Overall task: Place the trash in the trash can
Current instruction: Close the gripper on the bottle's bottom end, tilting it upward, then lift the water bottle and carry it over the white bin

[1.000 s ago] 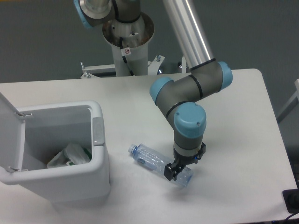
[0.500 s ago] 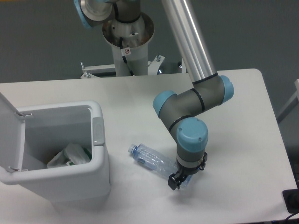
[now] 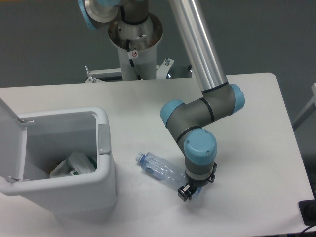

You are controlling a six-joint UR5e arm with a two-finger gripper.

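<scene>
The white rectangular table (image 3: pixel 247 128) carries everything, with bare surface to the right of the arm and toward the near edge. The white plastic trash can with rounded corners (image 3: pixel 106 168) stands at the left, its flip lid (image 3: pixel 9 143) swung up and open; the crumpled clear-white wrapper with a green bit (image 3: pixel 74 164) lies inside. The crushed clear plastic bottle with a bluish cap (image 3: pixel 157 168) lies on the table just right of the can, cap toward it. The black two-finger gripper (image 3: pixel 186 192) sits down over the bottle's far end; whether its fingers are clamped on it cannot be told.
</scene>
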